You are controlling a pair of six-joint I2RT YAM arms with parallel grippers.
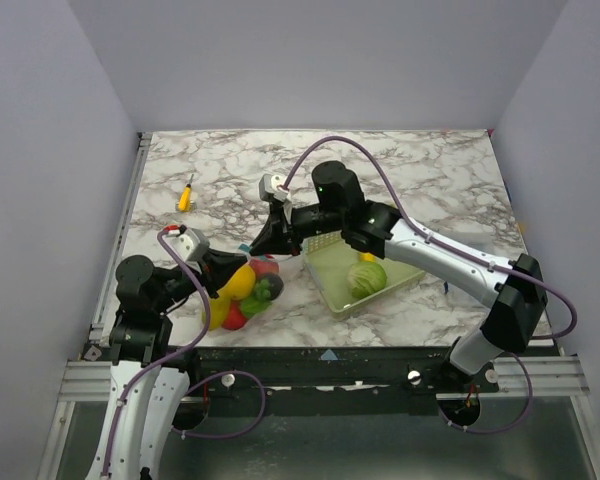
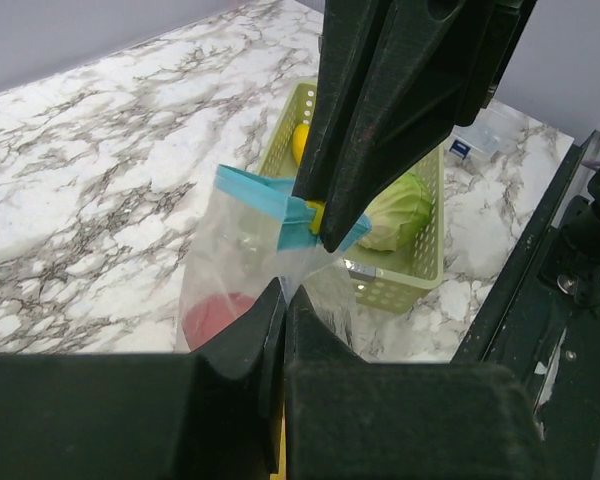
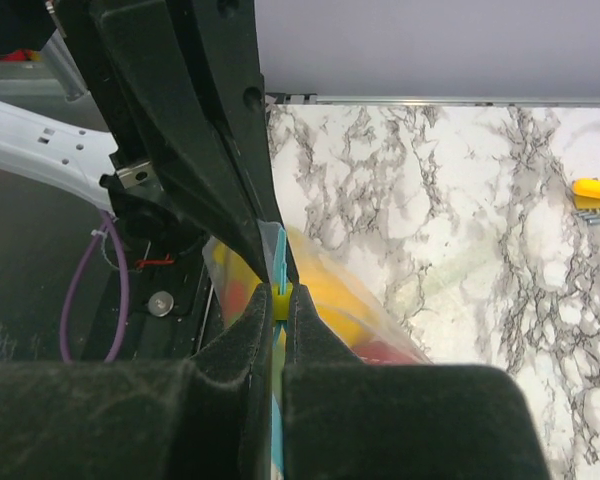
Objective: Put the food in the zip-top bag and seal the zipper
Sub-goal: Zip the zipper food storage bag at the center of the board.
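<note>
The zip-top bag (image 1: 248, 303) lies at the table's near left edge with red, yellow and green food (image 1: 238, 285) inside. My left gripper (image 1: 232, 270) is shut on the bag's clear plastic just below its mouth, as the left wrist view (image 2: 283, 292) shows. My right gripper (image 1: 256, 247) is shut on the small yellow slider (image 3: 281, 300) of the light-blue zipper (image 2: 252, 190), near one end of the strip. The bag (image 3: 340, 300) shows yellow and red food through its wall. More food, a green cabbage (image 1: 368, 277) and a yellow piece (image 1: 367, 257), sits in the mesh basket (image 1: 332, 290).
The yellow-green basket (image 2: 420, 275) stands right of the bag, close under the right arm. A yellow-handled tool (image 1: 185, 196) lies at the far left of the marble table (image 1: 420, 170). A small printed clear packet (image 2: 478, 135) lies beyond the basket. The table's near edge is just below the bag.
</note>
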